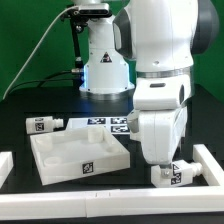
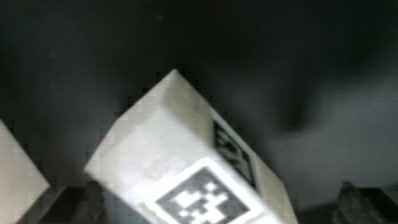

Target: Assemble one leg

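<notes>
Gripper open, I straddle the small white oblong plastic leg: probably light, stiff, slick; pinch its long sides.

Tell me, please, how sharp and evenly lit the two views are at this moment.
Exterior view: evenly lit and fairly sharp, though the white tray and arm stand stark against the black table. Wrist view: dim and soft, the leg close up, its tag blurred.
</notes>
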`<state>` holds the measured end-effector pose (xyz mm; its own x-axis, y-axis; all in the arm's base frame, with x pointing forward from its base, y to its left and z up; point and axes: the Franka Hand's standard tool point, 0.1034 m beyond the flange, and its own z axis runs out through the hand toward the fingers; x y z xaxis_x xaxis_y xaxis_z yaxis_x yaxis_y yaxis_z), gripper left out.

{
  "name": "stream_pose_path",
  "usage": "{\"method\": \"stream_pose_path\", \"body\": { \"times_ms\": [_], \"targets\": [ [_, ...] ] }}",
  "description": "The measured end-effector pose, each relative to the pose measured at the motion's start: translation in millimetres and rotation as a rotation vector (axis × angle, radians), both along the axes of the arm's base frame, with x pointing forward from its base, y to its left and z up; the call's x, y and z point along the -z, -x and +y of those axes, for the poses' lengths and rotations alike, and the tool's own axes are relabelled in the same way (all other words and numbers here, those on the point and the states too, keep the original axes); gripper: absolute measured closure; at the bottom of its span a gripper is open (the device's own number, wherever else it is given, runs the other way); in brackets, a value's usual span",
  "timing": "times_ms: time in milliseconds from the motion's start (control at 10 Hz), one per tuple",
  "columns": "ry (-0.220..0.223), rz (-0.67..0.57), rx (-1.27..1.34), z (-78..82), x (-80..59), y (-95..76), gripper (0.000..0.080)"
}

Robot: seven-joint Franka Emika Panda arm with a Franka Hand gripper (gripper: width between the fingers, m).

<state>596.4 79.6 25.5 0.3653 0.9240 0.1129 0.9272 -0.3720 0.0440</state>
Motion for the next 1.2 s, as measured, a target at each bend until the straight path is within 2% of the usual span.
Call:
{"method": "stream_pose_path", "body": {
  "times_ms": [300, 400, 500, 600, 700, 800, 900, 1000, 1100, 1200],
  "targets": [
    [-0.003, 0.011, 0.002, -0.1, 10.7, 3.0, 0.0150],
    [-0.003, 0.010, 0.002, 0.0, 10.3, 2.6, 0.0187],
    [-0.003, 0.011, 0.002, -0.1, 10.7, 2.8, 0.0187],
    [-0.003, 0.011, 0.002, -0.2, 10.8, 2.9, 0.0379],
    [-0.003, 0.011, 0.002, -0.2, 11.0, 3.0, 0.0379],
    [-0.003, 0.011, 0.002, -0.2, 10.9, 2.9, 0.0516],
    [-0.003, 0.010, 0.002, -0.3, 10.0, 2.8, 0.0515],
    [0.005, 0.009, -0.009, -3.2, -4.3, 4.2, 0.0515],
    [0.020, -0.012, -0.019, -13.3, -35.2, 13.5, 0.0515],
    [0.032, -0.008, 0.001, -28.3, -55.6, 31.2, 0.0515]
  ]
}}
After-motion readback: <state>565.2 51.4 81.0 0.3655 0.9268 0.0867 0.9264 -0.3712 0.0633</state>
